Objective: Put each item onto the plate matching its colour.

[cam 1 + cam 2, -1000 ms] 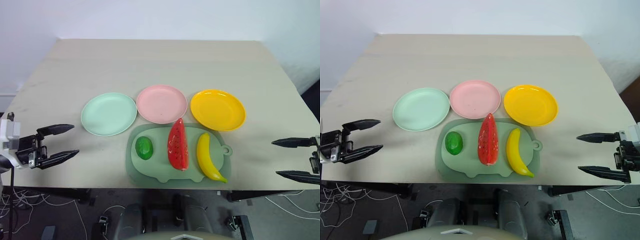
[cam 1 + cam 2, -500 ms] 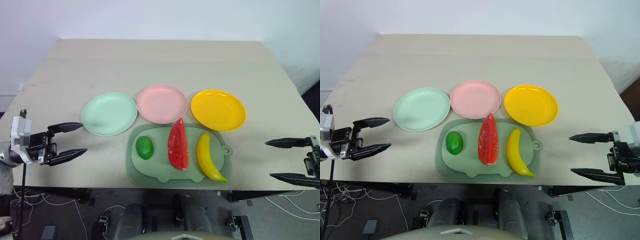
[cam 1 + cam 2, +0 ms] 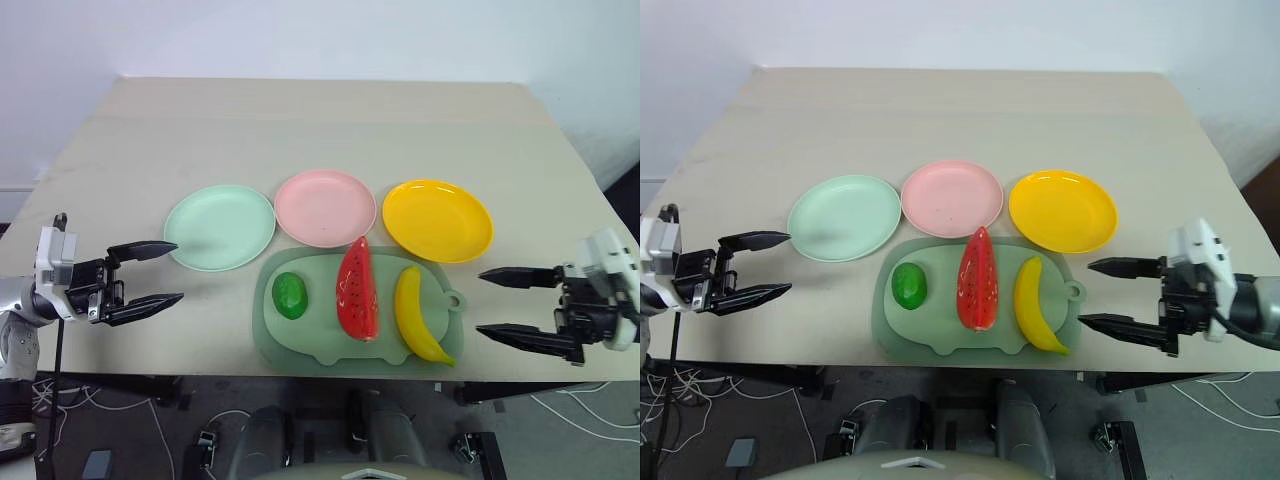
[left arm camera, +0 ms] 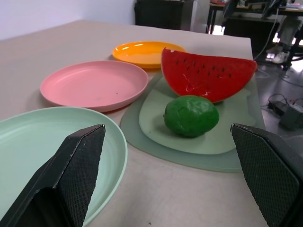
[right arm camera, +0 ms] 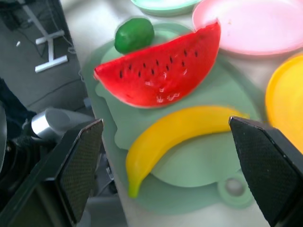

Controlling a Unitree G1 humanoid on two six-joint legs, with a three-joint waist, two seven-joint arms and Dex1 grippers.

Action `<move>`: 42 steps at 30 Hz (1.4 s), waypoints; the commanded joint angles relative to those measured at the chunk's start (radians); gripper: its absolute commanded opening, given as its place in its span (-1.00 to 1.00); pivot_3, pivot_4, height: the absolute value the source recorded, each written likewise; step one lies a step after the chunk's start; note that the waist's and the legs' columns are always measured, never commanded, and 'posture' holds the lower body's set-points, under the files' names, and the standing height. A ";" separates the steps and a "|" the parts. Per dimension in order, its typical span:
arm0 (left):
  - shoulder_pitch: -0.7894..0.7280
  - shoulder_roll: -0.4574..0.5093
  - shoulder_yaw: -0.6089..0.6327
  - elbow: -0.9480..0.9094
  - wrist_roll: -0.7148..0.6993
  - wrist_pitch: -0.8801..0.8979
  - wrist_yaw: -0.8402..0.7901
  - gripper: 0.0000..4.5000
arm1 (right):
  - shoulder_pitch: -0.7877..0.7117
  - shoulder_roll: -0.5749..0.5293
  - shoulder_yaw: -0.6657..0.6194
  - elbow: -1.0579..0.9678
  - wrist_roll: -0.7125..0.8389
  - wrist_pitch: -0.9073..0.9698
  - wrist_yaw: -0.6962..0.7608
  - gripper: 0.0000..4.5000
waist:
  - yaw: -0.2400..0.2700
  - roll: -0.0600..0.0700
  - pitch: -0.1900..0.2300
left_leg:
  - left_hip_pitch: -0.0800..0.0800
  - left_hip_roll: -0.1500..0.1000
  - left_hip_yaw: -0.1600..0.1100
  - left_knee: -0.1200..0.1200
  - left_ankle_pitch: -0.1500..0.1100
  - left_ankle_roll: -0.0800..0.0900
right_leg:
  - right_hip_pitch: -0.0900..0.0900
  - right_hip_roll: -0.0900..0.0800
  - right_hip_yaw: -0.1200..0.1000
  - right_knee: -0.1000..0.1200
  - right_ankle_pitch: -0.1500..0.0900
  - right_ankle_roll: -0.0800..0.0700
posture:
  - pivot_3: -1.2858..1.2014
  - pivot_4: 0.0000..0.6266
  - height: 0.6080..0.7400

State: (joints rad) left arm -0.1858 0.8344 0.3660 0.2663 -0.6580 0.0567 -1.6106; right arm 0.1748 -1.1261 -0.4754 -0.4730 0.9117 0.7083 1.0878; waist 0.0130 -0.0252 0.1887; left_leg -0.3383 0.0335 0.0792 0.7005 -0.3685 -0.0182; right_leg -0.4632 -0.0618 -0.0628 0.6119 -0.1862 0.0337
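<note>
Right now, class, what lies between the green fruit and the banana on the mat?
The watermelon wedge lies between the green fruit and the banana, seen from the head views.

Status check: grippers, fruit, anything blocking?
Left gripper and right gripper open, empty. Green fruit, watermelon wedge, banana on pig-shaped mat; no plate loaded. Nothing blocking.

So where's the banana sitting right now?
In the head views the banana lies on the right part of the pig-shaped mat, beside the watermelon wedge and just in front of the orange-yellow plate.
</note>
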 commanded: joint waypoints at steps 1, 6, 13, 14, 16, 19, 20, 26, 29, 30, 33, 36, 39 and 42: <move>-0.009 -0.006 0.000 -0.011 0.003 -0.012 -0.001 0.99 | -0.064 0.017 0.029 -0.087 0.076 0.144 -0.189 1.00 | -0.001 0.000 0.000 | 0.000 0.000 0.000 0.000 0.000 0.000 | 0.000 0.000 0.000 0.000 0.000 0.000 | 0.03 -0.52 0.94; -0.006 -0.021 0.003 -0.017 0.011 -0.013 0.010 0.99 | -0.144 0.096 0.145 -0.178 0.067 0.303 -0.489 1.00 | -0.001 -0.001 -0.001 | 0.000 0.000 0.000 0.000 0.000 0.000 | -0.001 0.001 0.000 0.000 0.000 0.000 | 0.03 -0.52 0.94; -0.002 -0.041 0.000 -0.024 0.020 -0.020 0.028 0.99 | -0.247 0.276 0.301 -0.228 0.057 0.511 -0.814 1.00 | -0.001 -0.004 -0.002 | 0.000 0.000 0.000 0.000 0.000 0.000 | -0.001 0.000 0.000 0.000 0.000 0.000 | 0.03 -0.52 0.94; 0.000 -0.043 -0.001 -0.027 0.019 -0.018 0.032 0.99 | -0.254 0.289 0.310 -0.225 0.054 0.540 -0.838 1.00 | -0.001 -0.003 -0.002 | 0.000 0.000 0.000 0.000 0.000 0.000 | -0.001 0.000 0.000 0.000 0.000 0.000 | 0.03 -0.52 0.94; 0.000 -0.045 -0.001 -0.031 0.019 -0.016 0.035 0.99 | -0.258 0.322 0.308 -0.219 0.059 0.575 -0.875 1.00 | 0.000 -0.004 -0.002 | -0.001 0.000 0.000 0.000 0.000 0.000 | -0.001 0.000 0.000 0.000 0.000 0.000 | 0.03 -0.52 0.94; -0.007 -0.046 -0.004 -0.023 0.025 -0.017 0.038 0.99 | -0.258 0.363 0.327 -0.219 0.039 0.597 -0.912 1.00 | -0.001 -0.004 -0.002 | -0.001 0.000 0.000 0.000 0.000 0.000 | -0.001 0.000 0.000 -0.001 0.000 0.000 | 0.03 -0.52 0.94; -0.008 -0.047 -0.005 -0.022 0.026 -0.016 0.038 0.99 | -0.259 0.367 0.336 -0.222 0.029 0.602 -0.917 1.00 | -0.001 -0.004 -0.003 | -0.001 0.000 0.000 0.000 0.000 0.000 | -0.001 0.000 0.000 -0.001 0.000 0.000 | 0.03 -0.52 0.94; -0.018 -0.049 -0.013 -0.025 0.027 -0.012 0.047 1.00 | -0.255 0.381 0.371 -0.223 -0.027 0.634 -0.958 0.60 | -0.002 -0.010 -0.006 | 0.000 0.000 -0.001 0.000 0.000 0.000 | 0.000 0.000 0.000 -0.001 0.000 0.000 | 0.03 -0.52 0.94; -0.020 -0.051 -0.016 -0.025 0.027 -0.012 0.049 1.00 | -0.255 0.377 0.383 -0.231 -0.037 0.647 -0.950 0.14 | 0.000 -0.012 -0.007 | 0.000 0.000 -0.001 0.000 0.000 0.000 | 0.000 0.000 0.000 -0.001 0.000 0.000 | 0.03 -0.52 0.94; -0.021 -0.052 -0.017 -0.024 0.029 -0.012 0.049 1.00 | -0.258 0.365 0.389 -0.237 -0.038 0.653 -0.939 -0.01 | -0.001 -0.012 -0.007 | 0.000 0.000 -0.001 0.000 0.000 0.001 | 0.000 0.000 0.000 -0.001 0.000 0.000 | 0.03 -0.52 0.94; -0.024 -0.055 -0.021 -0.023 0.031 -0.012 0.052 1.00 | -0.267 0.333 0.376 -0.249 -0.017 0.673 -0.893 -0.24 | -0.001 -0.012 -0.007 | 0.000 0.000 -0.001 0.000 0.000 0.001 | 0.000 0.000 0.000 -0.001 0.000 0.000 | 0.03 -0.52 0.94; -0.026 -0.056 -0.024 -0.023 0.030 -0.012 0.056 1.00 | -0.293 0.271 0.301 -0.255 0.074 0.681 -0.774 -0.24 | -0.001 -0.012 -0.007 | 0.000 0.000 -0.001 0.000 -0.001 0.001 | 0.000 0.000 0.000 -0.001 0.000 0.000 | 0.03 -0.52 0.94; -0.027 -0.057 -0.024 -0.020 0.031 -0.014 0.058 1.00 | -0.328 0.184 0.243 -0.201 0.075 0.635 -0.664 -0.24 | -0.001 -0.012 -0.007 | 0.000 0.000 -0.002 0.000 -0.001 0.001 | -0.001 0.000 0.000 -0.002 0.000 0.000 | 0.03 -0.52 0.94; -0.027 -0.058 -0.025 -0.020 0.032 -0.017 0.060 1.00 | -0.372 0.117 0.249 -0.107 0.006 0.559 -0.592 -0.24 | -0.002 -0.012 -0.007 | 0.000 0.000 -0.001 0.000 -0.001 0.001 | -0.001 0.000 0.000 -0.002 0.000 0.000 | 0.03 -0.52 0.94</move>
State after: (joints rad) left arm -0.2034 0.7749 0.3323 0.2646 -0.6214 0.0520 -1.5497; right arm -0.1708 -0.9911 -0.2086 -0.6167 0.9525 1.3140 0.4613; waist 0.0106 -0.0373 0.1814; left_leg -0.3387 0.0336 0.0778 0.7002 -0.3693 -0.0169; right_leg -0.4639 -0.0611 -0.0627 0.6102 -0.1864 0.0336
